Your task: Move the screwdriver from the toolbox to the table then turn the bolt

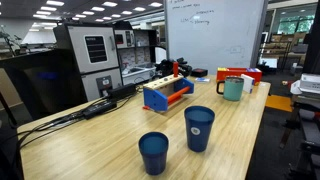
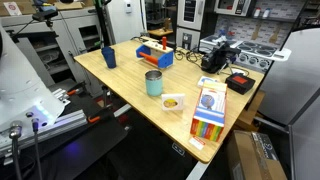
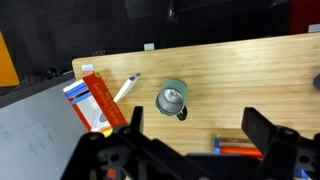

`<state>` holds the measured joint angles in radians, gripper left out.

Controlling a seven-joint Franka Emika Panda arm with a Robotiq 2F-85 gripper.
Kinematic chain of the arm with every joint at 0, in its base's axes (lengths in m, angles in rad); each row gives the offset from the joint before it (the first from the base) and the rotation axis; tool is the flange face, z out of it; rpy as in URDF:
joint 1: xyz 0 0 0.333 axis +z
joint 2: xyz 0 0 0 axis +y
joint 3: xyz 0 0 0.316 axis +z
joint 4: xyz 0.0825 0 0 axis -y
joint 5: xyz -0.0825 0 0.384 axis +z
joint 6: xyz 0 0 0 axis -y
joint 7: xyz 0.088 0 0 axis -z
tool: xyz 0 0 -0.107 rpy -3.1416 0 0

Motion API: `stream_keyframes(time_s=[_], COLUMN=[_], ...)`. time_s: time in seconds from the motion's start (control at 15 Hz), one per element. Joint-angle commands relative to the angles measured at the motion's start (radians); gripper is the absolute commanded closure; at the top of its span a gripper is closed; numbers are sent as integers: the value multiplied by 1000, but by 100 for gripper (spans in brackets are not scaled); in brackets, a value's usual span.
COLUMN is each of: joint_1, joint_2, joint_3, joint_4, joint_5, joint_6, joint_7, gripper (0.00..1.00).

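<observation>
The blue toolbox (image 1: 167,96) with an orange-red bar sits mid-table in both exterior views (image 2: 155,52). In the wrist view only a blue and orange-red corner of the toolbox (image 3: 240,150) shows, low between my fingers. My gripper (image 3: 197,135) is open and empty, high above the light-wood table (image 3: 230,70). I cannot make out the red-handled screwdriver or a bolt in any view. I cannot pick out the gripper in the exterior views.
A teal mug (image 3: 172,100) (image 1: 232,90) (image 2: 153,83) stands beside the toolbox. Two blue cups (image 1: 199,128) stand at one table end. A red-edged flat box (image 3: 95,100) and a small white box (image 3: 127,87) lie near the whiteboard (image 1: 215,30). A black device (image 2: 215,55) sits behind the toolbox.
</observation>
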<state>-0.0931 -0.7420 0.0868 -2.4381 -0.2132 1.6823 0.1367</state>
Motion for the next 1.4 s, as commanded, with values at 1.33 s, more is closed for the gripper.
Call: stream_keyframes(time_s=[1.33], joint_1=[61], joint_2=[754], joint_3=[-167], joint_4=[527], joint_5=[152], joint_6=[439], joint_7=[-704], gripper=[0])
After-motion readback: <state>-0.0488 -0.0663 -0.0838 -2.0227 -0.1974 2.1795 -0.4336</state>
